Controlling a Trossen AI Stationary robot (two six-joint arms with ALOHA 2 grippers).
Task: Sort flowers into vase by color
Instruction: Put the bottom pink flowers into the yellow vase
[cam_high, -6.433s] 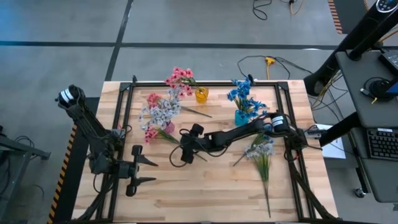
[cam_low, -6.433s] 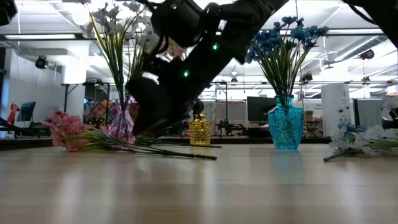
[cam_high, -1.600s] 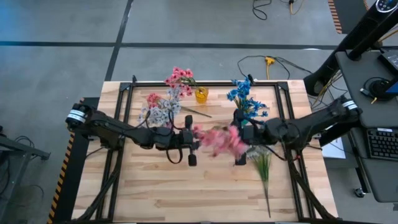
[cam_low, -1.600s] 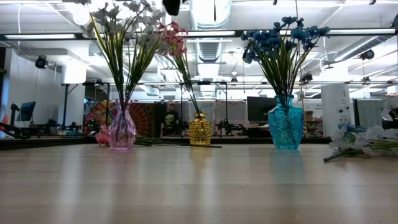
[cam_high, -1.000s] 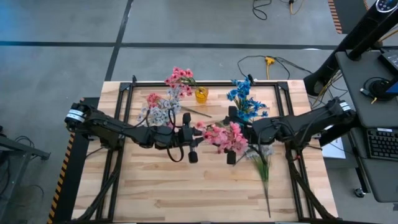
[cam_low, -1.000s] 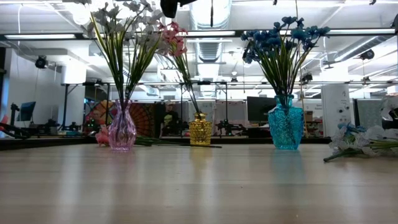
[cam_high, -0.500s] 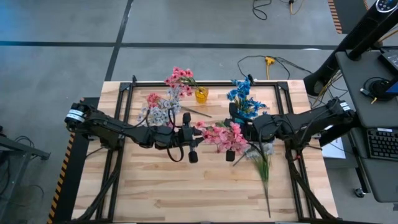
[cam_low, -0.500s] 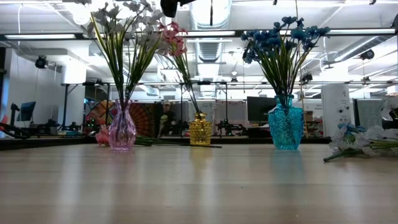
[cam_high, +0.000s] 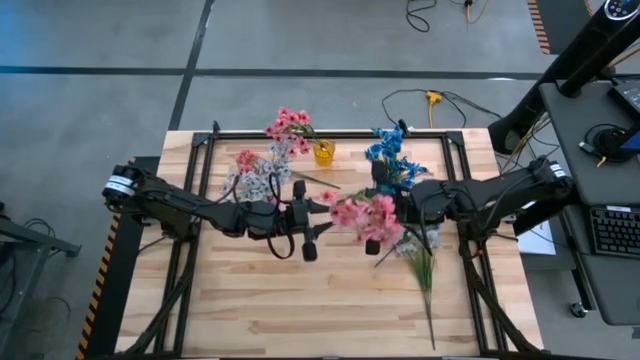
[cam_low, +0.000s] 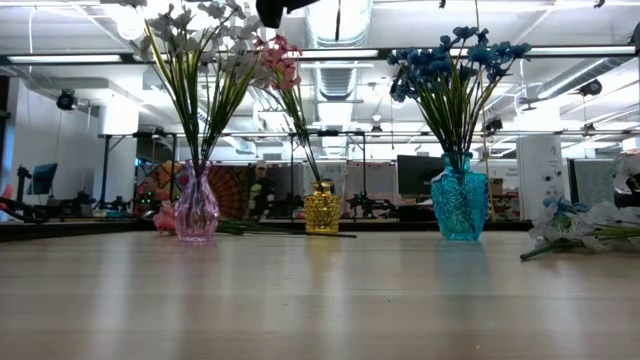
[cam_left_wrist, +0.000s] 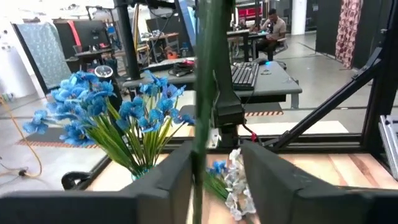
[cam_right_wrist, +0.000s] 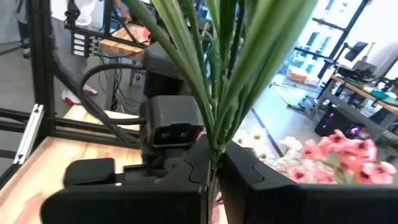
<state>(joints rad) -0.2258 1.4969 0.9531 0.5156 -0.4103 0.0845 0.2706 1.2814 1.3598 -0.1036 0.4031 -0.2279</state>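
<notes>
Pink flower bunch (cam_high: 365, 216) is held in the air above table (cam_high: 330, 300) centre, btwn both arms. Right gripper (cam_right_wrist: 213, 163): fingers clamped together on the green stems, which rise straight out of its tips. Left gripper (cam_left_wrist: 215, 163): fingers apart, one stem standing in the gap nearer one finger, contact unclear. Blue flowers (cam_left_wrist: 118, 118) in vase beyond.

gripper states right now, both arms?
Left gripper: open, fingers either side of the pink flowers' stem, not clamping.
Right gripper: shut on the pink flowers, above mid-table.
</notes>
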